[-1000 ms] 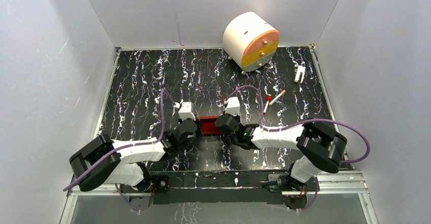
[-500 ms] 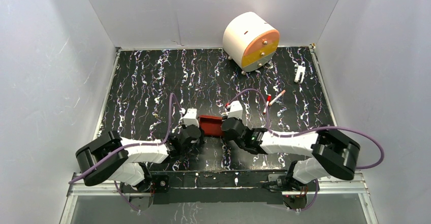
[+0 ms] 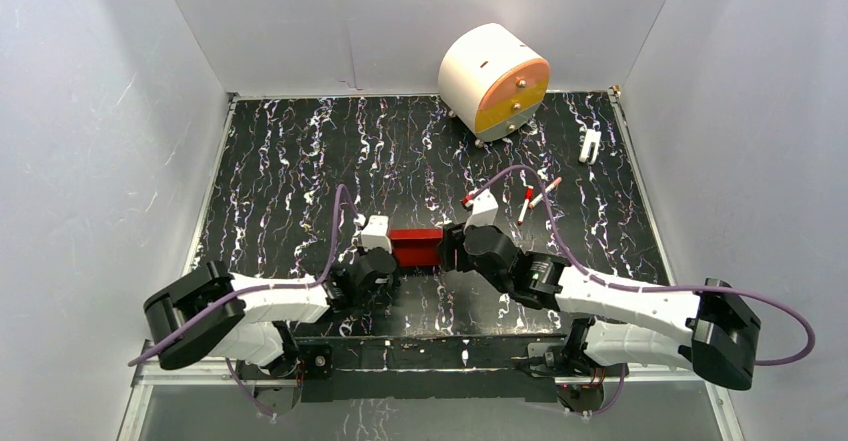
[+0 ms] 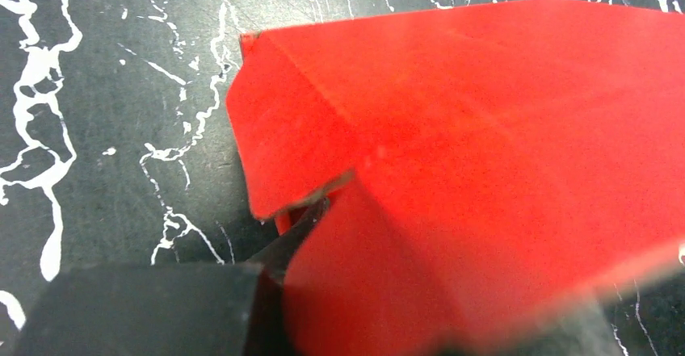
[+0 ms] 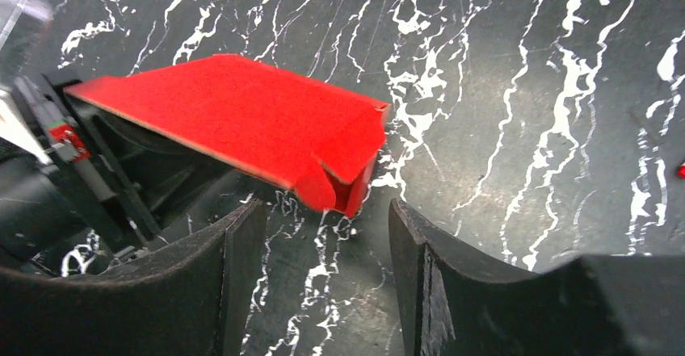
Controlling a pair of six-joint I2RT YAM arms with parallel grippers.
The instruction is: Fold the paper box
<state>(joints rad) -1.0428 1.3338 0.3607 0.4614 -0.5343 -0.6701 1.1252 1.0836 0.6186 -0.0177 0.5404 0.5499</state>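
Counter (image 3: 290, 151): black, white-veined.
Paper box (image 3: 415, 248): red, between both pincers.
Left pincer (image 3: 384, 257): clenched on paper box's edge.
Right pincer (image 3: 451, 252): released, just beside paper box.

Your paper box (image 3: 415, 248) is near the front middle of the table (image 3: 290, 161), right between your two grippers. Your left gripper (image 3: 387, 255) is at the box's left end, and your right gripper (image 3: 452, 251) is just past its right end. Behind the right gripper, a little to the right, two pens (image 3: 527, 204) lie close together. Far back, right of the middle, stands the drum (image 3: 494, 81). A small clip (image 3: 590, 145) lies right of the drum, near the table's right edge.
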